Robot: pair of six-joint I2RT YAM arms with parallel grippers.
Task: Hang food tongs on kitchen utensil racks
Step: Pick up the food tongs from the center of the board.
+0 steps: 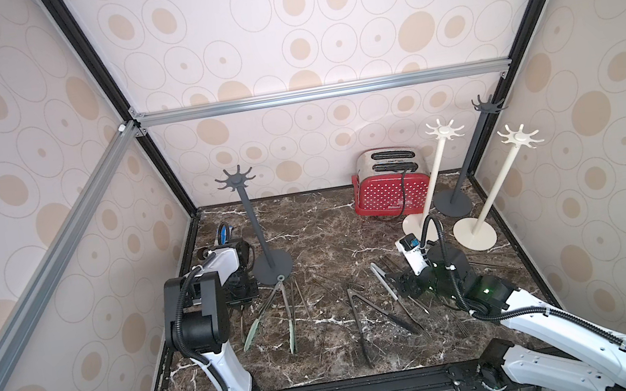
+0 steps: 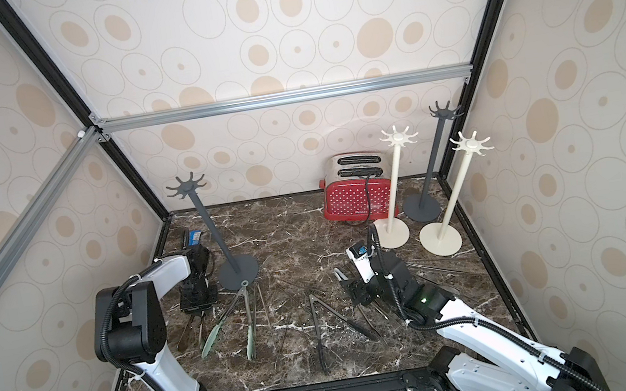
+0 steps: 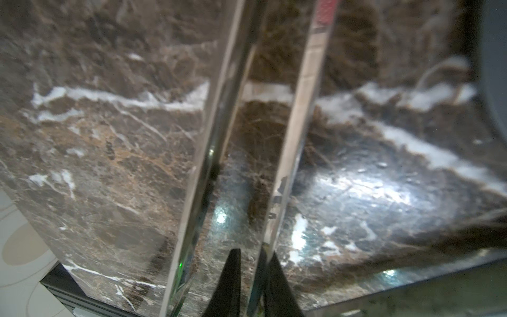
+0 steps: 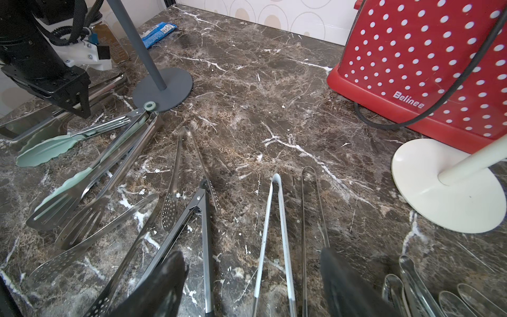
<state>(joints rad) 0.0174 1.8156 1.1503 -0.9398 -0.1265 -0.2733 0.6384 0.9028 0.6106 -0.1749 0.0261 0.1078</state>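
Several food tongs lie spread on the marble table: a pale green pair (image 1: 278, 315), a black pair (image 1: 358, 316), a white-handled pair (image 4: 274, 233) and plain steel ones. My left gripper (image 3: 255, 274) is low at the table's left beside the dark grey rack's base (image 1: 273, 267). Its black fingers (image 3: 233, 280) stand close together with one arm of shiny steel tongs (image 3: 299, 109) between them. My right gripper (image 4: 255, 288) hangs open over the white-handled pair, touching nothing. Two cream-white racks (image 1: 444, 130) (image 1: 520, 138) and a second dark grey rack (image 1: 485, 105) stand at the back right; all hooks are bare.
A red-and-steel toaster (image 1: 390, 189) with a black cord sits at the back, next to the cream racks. A blue packet (image 4: 159, 33) lies in the back left corner. More steel tongs (image 4: 411, 288) lie by my right gripper. Walls close in on three sides.
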